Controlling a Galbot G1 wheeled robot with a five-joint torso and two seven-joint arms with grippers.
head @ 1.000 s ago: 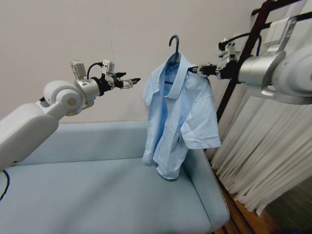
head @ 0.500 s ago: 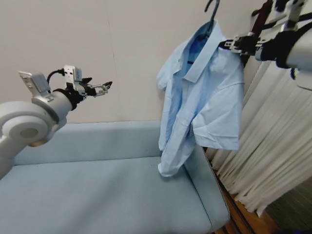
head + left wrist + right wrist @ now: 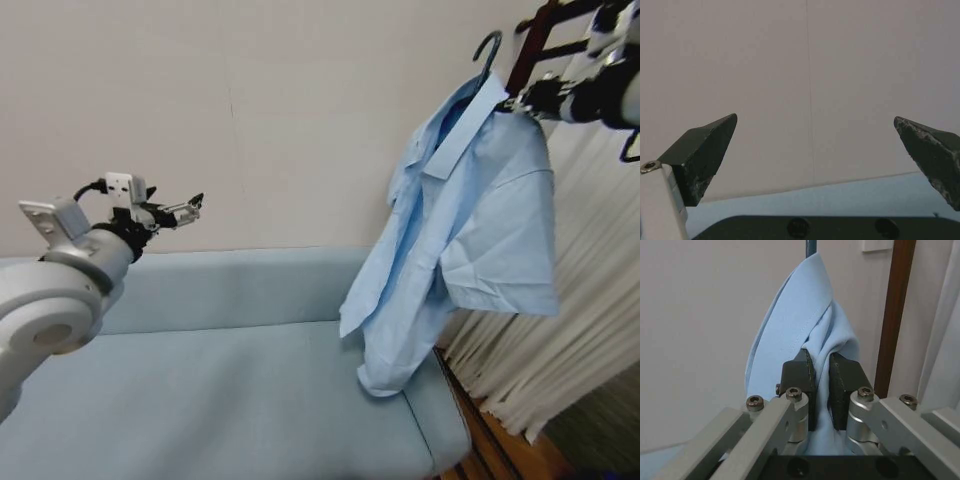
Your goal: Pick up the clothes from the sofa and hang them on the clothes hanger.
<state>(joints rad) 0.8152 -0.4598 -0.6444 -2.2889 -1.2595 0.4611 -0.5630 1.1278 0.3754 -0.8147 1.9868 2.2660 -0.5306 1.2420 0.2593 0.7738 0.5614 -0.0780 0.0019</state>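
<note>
The pale blue short-sleeved shirt [image 3: 470, 230] hangs lengthwise, collar up, on a dark hanger [image 3: 487, 48] above the sofa's [image 3: 200, 400] right end, beside the brown clothes rack [image 3: 528, 55]. The right gripper [image 3: 517, 103] pinches its shoulder fabric. The left gripper [image 3: 188, 206], spread wide and holding nothing, hovers above the sofa's left part.

No text, label, brand mark, number or sign can be read on any surface shown.
</note>
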